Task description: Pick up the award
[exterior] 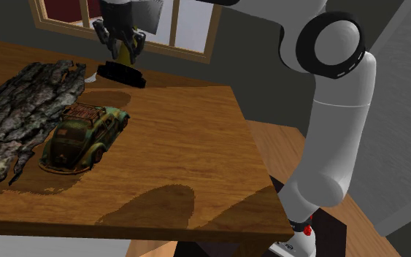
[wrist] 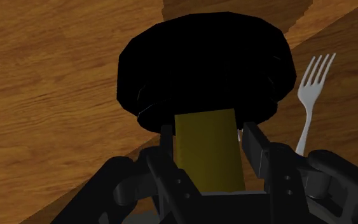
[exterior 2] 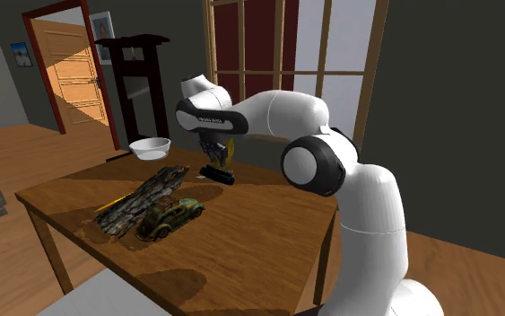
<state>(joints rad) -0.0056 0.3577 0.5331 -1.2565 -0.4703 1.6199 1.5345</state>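
One grip made, the lift to come
Shoulder view: the award (exterior: 121,73) stands at the far edge of the surface (exterior: 196,139), beyond the toy car (exterior: 79,135). Second exterior view: base seemingly down, not raised. Wrist view: my jaws pinch its yellow stem above the black base, so I judge only lifting remains

What you had on the table (exterior: 189,139)
The award (exterior: 123,67) stood at its far edge, a fork (wrist: 311,105) just beside the base; nearer the shoulder camera sat the car (exterior: 85,135), bark (exterior: 21,117) seemingly touching its left.
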